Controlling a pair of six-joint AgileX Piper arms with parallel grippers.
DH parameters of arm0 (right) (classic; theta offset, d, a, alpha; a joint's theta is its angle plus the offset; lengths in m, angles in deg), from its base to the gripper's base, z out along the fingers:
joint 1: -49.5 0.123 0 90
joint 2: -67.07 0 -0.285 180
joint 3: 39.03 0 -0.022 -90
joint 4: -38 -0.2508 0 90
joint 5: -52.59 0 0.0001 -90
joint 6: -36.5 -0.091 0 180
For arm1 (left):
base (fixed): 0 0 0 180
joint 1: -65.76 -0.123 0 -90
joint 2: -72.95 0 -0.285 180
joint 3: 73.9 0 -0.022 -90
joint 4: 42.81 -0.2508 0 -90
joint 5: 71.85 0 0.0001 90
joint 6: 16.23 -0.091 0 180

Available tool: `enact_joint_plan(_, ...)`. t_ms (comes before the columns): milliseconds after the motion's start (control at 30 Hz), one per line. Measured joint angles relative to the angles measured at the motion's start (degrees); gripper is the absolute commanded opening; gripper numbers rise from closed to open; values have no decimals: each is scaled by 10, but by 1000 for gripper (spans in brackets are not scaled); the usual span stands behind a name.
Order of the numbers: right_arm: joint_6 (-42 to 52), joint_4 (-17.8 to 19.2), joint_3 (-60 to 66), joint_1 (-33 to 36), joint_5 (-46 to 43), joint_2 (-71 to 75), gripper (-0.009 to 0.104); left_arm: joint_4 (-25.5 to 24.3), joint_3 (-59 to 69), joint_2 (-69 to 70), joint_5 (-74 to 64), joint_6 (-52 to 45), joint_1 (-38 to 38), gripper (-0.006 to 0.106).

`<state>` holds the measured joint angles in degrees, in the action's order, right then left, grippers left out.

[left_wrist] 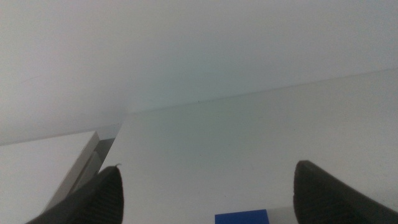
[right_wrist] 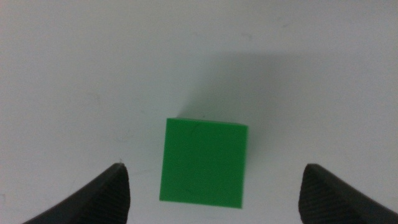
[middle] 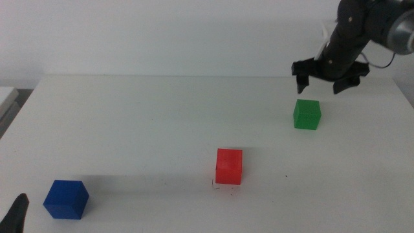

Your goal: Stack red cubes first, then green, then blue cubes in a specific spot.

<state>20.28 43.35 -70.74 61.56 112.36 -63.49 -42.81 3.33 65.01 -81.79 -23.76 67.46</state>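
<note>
The red cube [middle: 229, 166] stands on the white table near the middle front, on the spot marked by tiny dark specks [middle: 223, 188]. The green cube [middle: 306, 114] sits at the back right. My right gripper [middle: 319, 85] hovers open just above and behind it; in the right wrist view the green cube [right_wrist: 203, 162] lies between the two spread jaws, untouched. The blue cube [middle: 66, 199] rests at the front left. My left gripper [left_wrist: 208, 190] waits open at the bottom left corner, with the blue cube's top edge [left_wrist: 242, 218] showing between its jaws.
The table's left edge [left_wrist: 87, 165] drops off beside the left gripper. A pale object [middle: 6, 97] lies off the table at the far left. A small dark speck [middle: 287, 175] marks the tabletop right of the red cube.
</note>
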Motion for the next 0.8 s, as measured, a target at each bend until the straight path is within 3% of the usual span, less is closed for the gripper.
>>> enact_joint_plan(267,3,-18,-4,0,-6,-59,93,0,0,0,0,0,0,94)
enact_joint_plan(333,3,-18,-4,0,-19,-73,88,0,0,0,0,0,0,94)
enact_joint_plan(400,3,-21,-4,0,-27,-83,72,0,0,0,0,0,0,94)
enact_joint_plan(467,3,-20,-4,0,-31,-90,37,0,0,0,0,0,0,94)
enact_joint_plan(500,3,-20,-4,0,-34,-91,12,0,0,0,0,0,0,94)
enact_joint_plan(533,1,-21,-4,0,-36,-91,-1,0,0,0,0,0,0,94)
enact_joint_plan(700,-10,-19,11,10,-30,-36,0,0,0,0,0,0,0,94)
enact_joint_plan(800,-44,-6,84,46,-47,53,0,0,0,0,0,0,0,94)
